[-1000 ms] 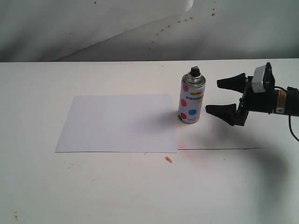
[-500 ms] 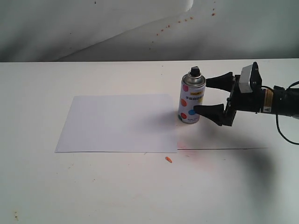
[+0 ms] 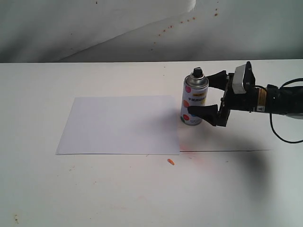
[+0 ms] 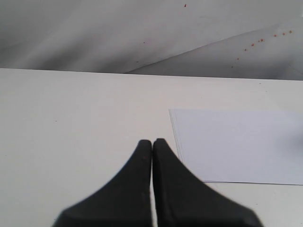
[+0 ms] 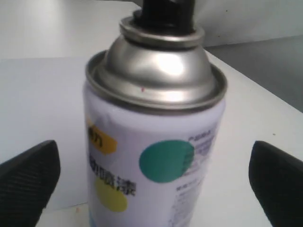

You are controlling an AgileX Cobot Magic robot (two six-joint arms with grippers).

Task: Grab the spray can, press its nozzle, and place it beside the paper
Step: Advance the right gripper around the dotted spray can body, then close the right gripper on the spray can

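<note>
Jaws on my right stand wide either side of the upright spray can (image 3: 193, 106) — low enough to leave the nozzle (image 3: 197, 72) free — left jaws pinched together.

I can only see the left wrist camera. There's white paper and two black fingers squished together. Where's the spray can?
Observer: The small silver-white polka-dot spray can stands upright just beside the thin white rectangular paper, on the right arm's side.
Operator: Is anything grabbing it?
Observer: Not yet. The right gripper is open, with its black fingers on either side of the can. The right wrist view shows gaps on both sides.
Operator: Does it have its squirty button?
Observer: Yes, a small black plastic nozzle sits on top, with nothing pressing it.
</note>
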